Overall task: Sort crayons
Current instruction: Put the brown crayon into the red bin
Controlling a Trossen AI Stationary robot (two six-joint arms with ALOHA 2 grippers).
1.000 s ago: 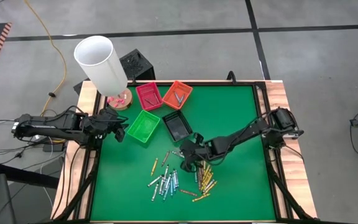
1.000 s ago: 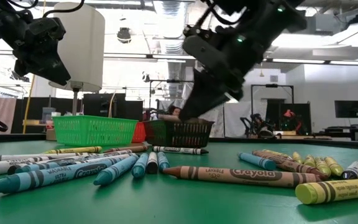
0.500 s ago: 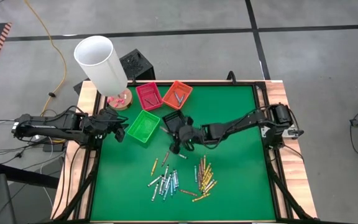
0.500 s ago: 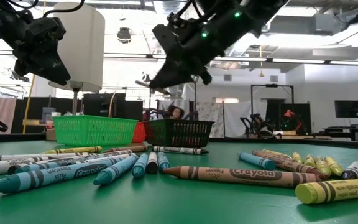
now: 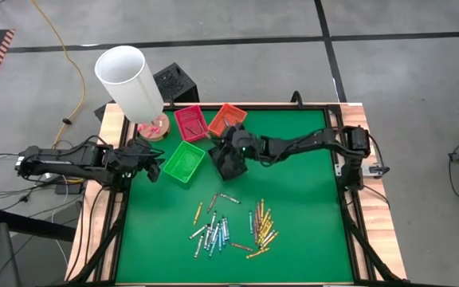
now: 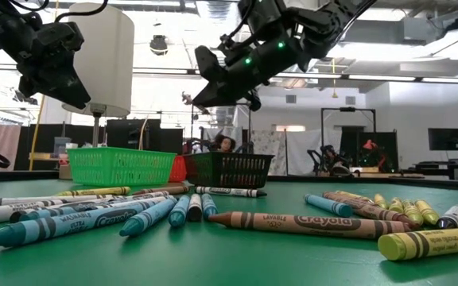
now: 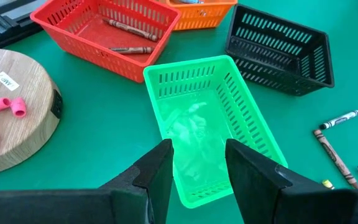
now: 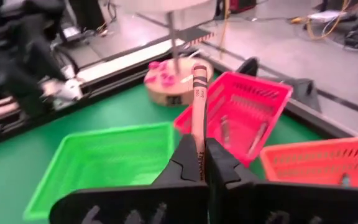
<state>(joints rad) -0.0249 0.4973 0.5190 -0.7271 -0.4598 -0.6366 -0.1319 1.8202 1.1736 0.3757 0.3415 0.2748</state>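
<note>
A red-brown crayon [image 8: 197, 112] is clamped upright between the right gripper [image 8: 198, 163] jaws, red tray [image 8: 238, 109] just beyond, prob. its drop target. Left gripper [image 7: 196, 165] is parked w/ jaws apart over the green tray [image 7: 207, 124].

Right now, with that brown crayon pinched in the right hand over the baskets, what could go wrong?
The right hand grips the brown crayon only near its lower end, so it could tilt or slip out. The red basket, orange basket, black basket and green basket sit close together, so a slightly off release might land it in the wrong one.
</note>
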